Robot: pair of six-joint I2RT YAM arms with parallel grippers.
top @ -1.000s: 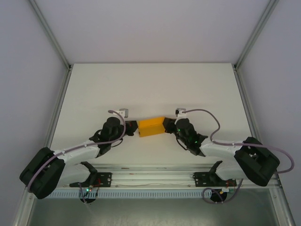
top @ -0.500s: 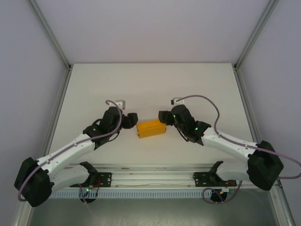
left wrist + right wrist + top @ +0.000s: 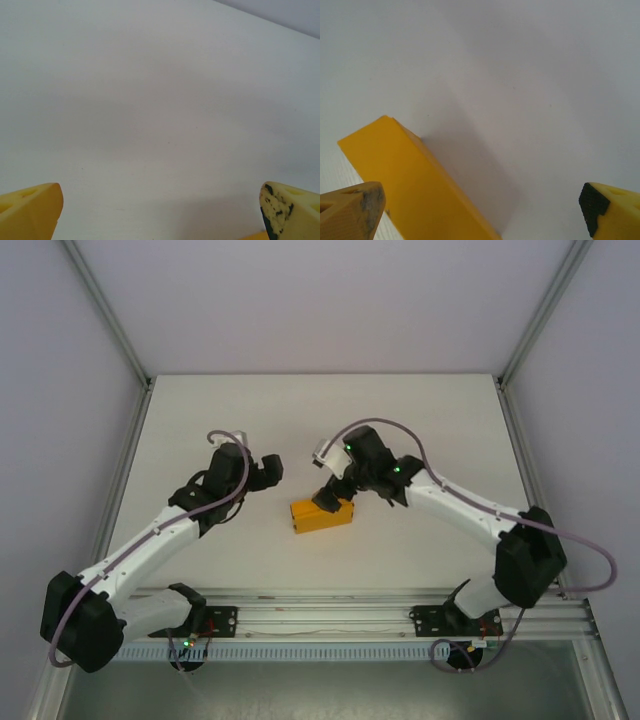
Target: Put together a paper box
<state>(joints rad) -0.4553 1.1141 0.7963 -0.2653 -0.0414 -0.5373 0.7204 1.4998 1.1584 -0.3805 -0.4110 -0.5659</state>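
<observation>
The paper box (image 3: 322,513) lies on the white table (image 3: 400,420) as a small closed orange block, its long side running left to right, and neither arm holds it. The right gripper (image 3: 328,498) hangs over the box's right end with its fingers (image 3: 351,209) spread wide. In the right wrist view the box (image 3: 415,185) sits low between them, close to one finger and well short of the other, with nothing pinched. The left gripper (image 3: 268,470) is off to the box's left and a little beyond it, clear of the card, and its fingers (image 3: 30,210) are equally wide apart over bare table. Judging by the squared-off shape, the folding looks done or nearly so, and this reads as the closing step, with the box standing on its own (whether the end flaps are fully tucked cannot be told, since the box's ends are too small in the overhead view and the right wrist view shows only one long face and an edge). The next move probably calls for either a light press on any flap that stands proud of the box or drawing both arms away from the box without nudging it.
</observation>
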